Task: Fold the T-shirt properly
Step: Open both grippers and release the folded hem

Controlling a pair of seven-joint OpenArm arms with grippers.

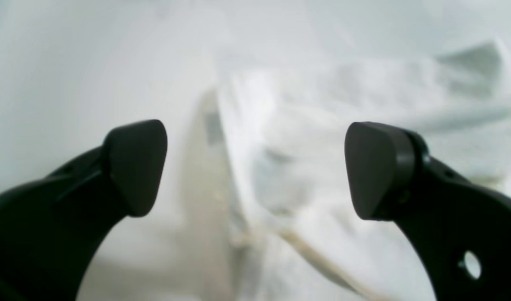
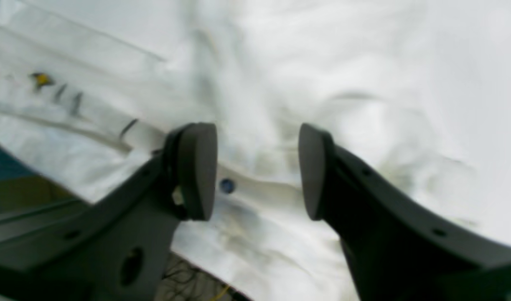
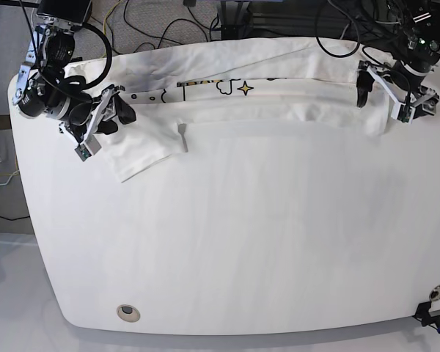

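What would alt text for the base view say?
A white printed T-shirt lies bunched in a long strip along the far edge of a white table. The right gripper and left gripper, both open, sit at its ends.

White printed cotton T-shirt (image 3: 227,99) lying bunched in long band along far edge of white table (image 3: 235,242); black grippers (image 3: 106,110) (image 3: 374,92) hovering at either end.

I see the T-shirt (image 3: 227,95) as soft white cloth, matt and creased, with a flat printed design. The table (image 3: 242,242) reads as a smooth white surface with a slight sheen. Both the left gripper (image 1: 255,169) and right gripper (image 2: 257,171) look like matt dark plastic, with smooth pads (image 1: 136,167).
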